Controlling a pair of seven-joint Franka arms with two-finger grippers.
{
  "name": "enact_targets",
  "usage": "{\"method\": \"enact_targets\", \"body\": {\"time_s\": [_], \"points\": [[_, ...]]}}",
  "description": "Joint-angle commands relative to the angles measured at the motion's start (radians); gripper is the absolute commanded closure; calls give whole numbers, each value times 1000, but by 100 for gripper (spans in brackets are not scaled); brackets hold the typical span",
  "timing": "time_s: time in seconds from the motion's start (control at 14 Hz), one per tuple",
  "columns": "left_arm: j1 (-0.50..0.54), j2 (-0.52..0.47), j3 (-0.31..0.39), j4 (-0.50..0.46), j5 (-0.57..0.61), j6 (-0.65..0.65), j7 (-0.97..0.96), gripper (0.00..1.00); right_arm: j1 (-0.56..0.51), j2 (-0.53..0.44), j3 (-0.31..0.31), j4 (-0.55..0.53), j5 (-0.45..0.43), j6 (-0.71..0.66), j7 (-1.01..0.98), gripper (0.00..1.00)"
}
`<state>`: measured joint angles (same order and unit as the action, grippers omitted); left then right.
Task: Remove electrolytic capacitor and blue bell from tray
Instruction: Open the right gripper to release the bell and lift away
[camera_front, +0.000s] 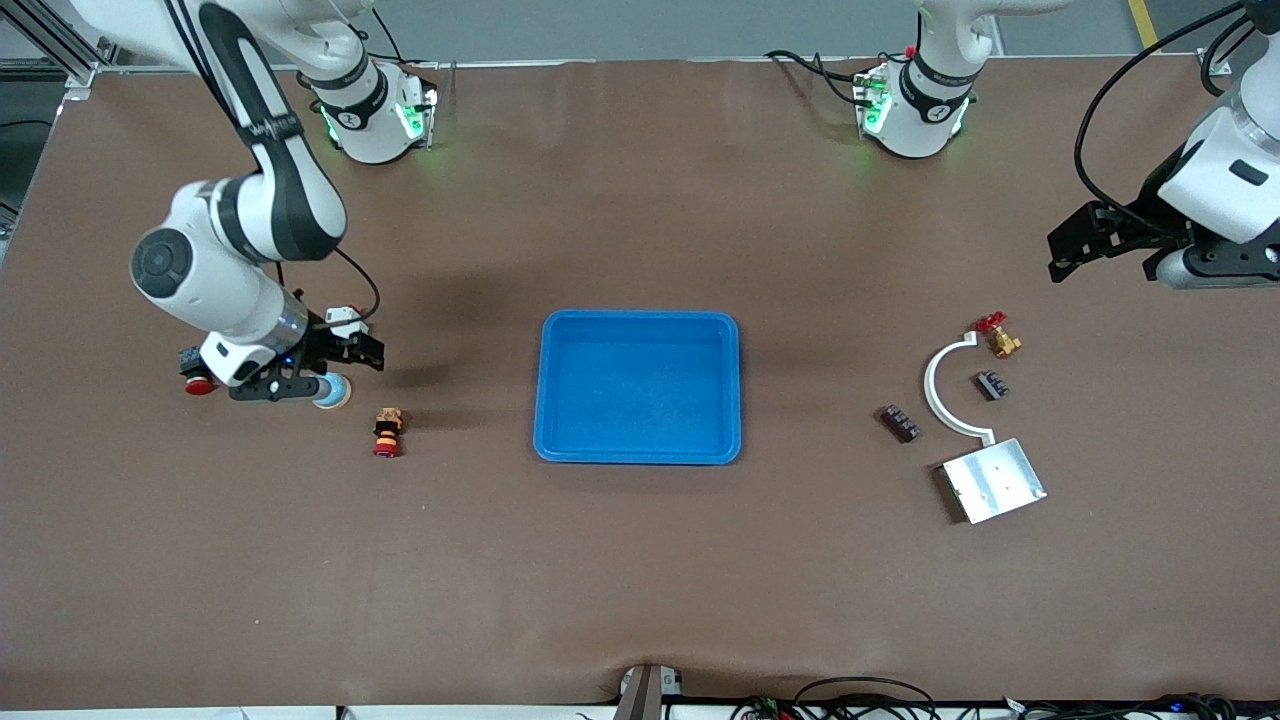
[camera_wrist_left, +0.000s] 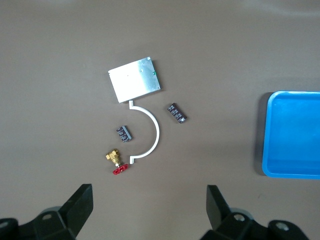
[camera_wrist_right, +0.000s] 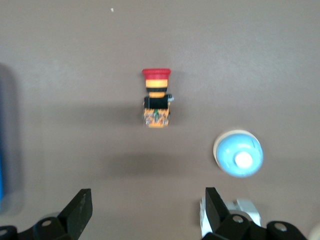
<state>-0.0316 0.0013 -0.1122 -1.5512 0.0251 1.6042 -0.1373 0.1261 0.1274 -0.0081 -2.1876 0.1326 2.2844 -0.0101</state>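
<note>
The tray (camera_front: 638, 388) lies at the middle of the table (camera_front: 640, 580), and its blue floor shows nothing inside it. The blue bell (camera_front: 333, 392) sits on the bare table toward the right arm's end, well apart from the tray, just under the right claw (camera_front: 305, 385). In the right wrist view the bell (camera_wrist_right: 238, 153) rests dome up on the table with nothing gripping it. That claw's fingers (camera_wrist_right: 80, 212) stand wide apart and empty.

Near the bell, a little closer to the front edge of the table, lies a small part with a red cap and an orange and black body (camera_front: 387, 432); whether this is the capacitor I cannot tell. A second red-capped piece (camera_front: 198, 384) shows beside the right arm's wrist.

The left claw (camera_front: 1075, 245) waits in the air near the left arm's end of the table, open and empty. Below it on the table lie a silver plate (camera_front: 992, 480), a white curved strip (camera_front: 945, 390), two small dark blocks (camera_front: 899, 423) and (camera_front: 992, 384), and a brass valve with a red handle (camera_front: 1000, 338).

Judging by the empty tray, removal looks finished, or close to it.
</note>
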Motion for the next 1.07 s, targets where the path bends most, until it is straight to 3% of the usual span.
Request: {"method": "enact_targets", "body": {"time_s": [0.0, 0.21, 0.64, 1.0], "points": [[-1, -7, -3, 3, -17, 6, -1, 0, -29, -70, -13, 78, -114, -191, 9, 0], [-2, 8, -3, 23, -14, 6, 2, 0, -86, -104, -13, 219, -134, -411, 1, 0], [-7, 37, -6, 66, -5, 6, 2, 0, -161, -132, -32, 498, -140, -591, -1, 0], [-2, 34, -6, 66, -2, 5, 5, 0, -174, -182, -33, 517, -134, -658, 4, 0]]}}
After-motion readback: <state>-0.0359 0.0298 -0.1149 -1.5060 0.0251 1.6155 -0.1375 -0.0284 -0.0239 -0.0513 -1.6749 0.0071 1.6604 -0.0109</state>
